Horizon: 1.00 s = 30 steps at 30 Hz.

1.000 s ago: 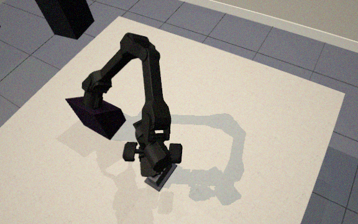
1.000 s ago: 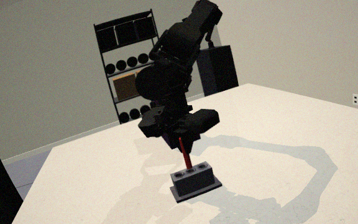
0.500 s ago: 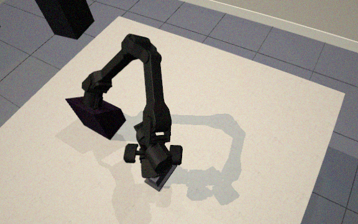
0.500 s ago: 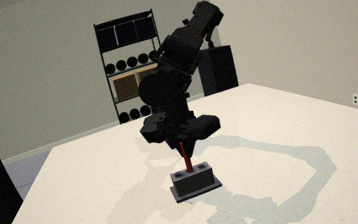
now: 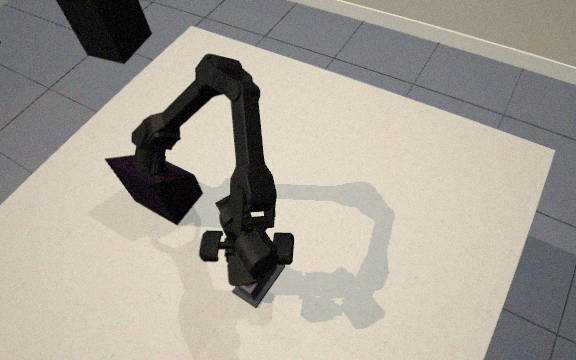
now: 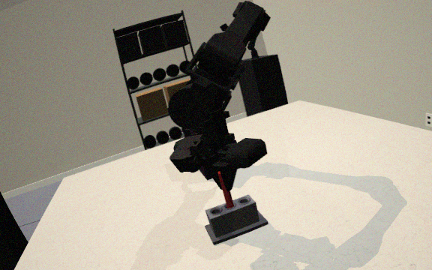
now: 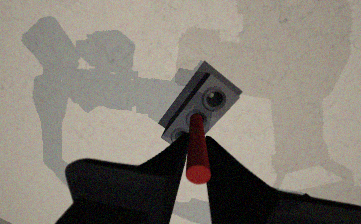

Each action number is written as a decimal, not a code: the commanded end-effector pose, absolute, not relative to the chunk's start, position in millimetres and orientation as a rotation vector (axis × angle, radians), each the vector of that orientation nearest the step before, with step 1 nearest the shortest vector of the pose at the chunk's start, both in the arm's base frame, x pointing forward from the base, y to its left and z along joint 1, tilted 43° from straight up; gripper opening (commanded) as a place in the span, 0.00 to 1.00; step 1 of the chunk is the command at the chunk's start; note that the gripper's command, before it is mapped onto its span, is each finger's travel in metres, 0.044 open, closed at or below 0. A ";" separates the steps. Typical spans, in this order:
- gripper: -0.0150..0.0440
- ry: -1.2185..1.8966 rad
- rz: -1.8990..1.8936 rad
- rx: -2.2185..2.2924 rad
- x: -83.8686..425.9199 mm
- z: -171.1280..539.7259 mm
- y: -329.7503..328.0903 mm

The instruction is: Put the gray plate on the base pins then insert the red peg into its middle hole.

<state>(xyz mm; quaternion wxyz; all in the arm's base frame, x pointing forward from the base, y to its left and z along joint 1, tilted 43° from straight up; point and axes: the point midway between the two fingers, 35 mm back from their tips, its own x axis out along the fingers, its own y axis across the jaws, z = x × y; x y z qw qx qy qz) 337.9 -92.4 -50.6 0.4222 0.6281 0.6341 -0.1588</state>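
Exterior view, slim red peg at the middle hole, clamped in the black claw, gray block beneath.

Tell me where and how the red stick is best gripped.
Probably by the upper part of its shaft, jaws closing from two opposite sides: the red stick is long, slim and near upright, its lower end at the block's middle hole.

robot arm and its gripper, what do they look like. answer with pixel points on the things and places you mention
The arm (image 5: 249, 135) (image 6: 216, 56) is matte black, built of chunky, straight-sided links with bulky rounded joints. The gripper (image 6: 228, 187) (image 7: 196, 139) is black too: two wide, blocky finger carriers with rounded corners, each narrowing to a wedge-shaped fingertip. I can make out no lettering or loose cables, though the dark surfaces hide fine detail.
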 end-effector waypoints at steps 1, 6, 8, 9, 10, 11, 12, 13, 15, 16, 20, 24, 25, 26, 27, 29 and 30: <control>0.25 1.588 -0.400 1.577 337.3 -51.0 -91.0; 0.25 1.588 -0.400 1.577 337.4 -51.7 -90.4; 0.25 1.588 -0.400 1.577 337.7 -52.0 -90.3; 0.25 1.589 -0.397 1.571 337.4 -51.4 -91.0; 0.25 1.589 -0.397 1.571 337.4 -51.4 -91.0; 0.25 1.589 -0.397 1.571 337.4 -51.4 -91.0; 0.25 1.589 -0.397 1.571 337.4 -51.4 -91.0; 0.25 1.589 -0.397 1.571 337.4 -51.4 -91.0; 0.25 1.589 -0.397 1.571 337.4 -51.4 -91.0; 0.25 1.589 -0.397 1.571 337.4 -51.4 -91.0; 0.43 1.589 -0.397 1.571 337.4 -51.4 -91.0; 0.51 1.589 -0.397 1.571 337.4 -51.4 -91.0; 0.51 1.589 -0.397 1.571 337.4 -51.4 -91.0; 0.51 1.589 -0.397 1.571 337.4 -51.4 -91.0; 0.51 1.589 -0.397 1.571 337.4 -51.4 -91.0; 0.51 1.589 -0.397 1.571 337.4 -51.4 -91.0; 0.51 1.589 -0.397 1.571 337.4 -51.4 -91.0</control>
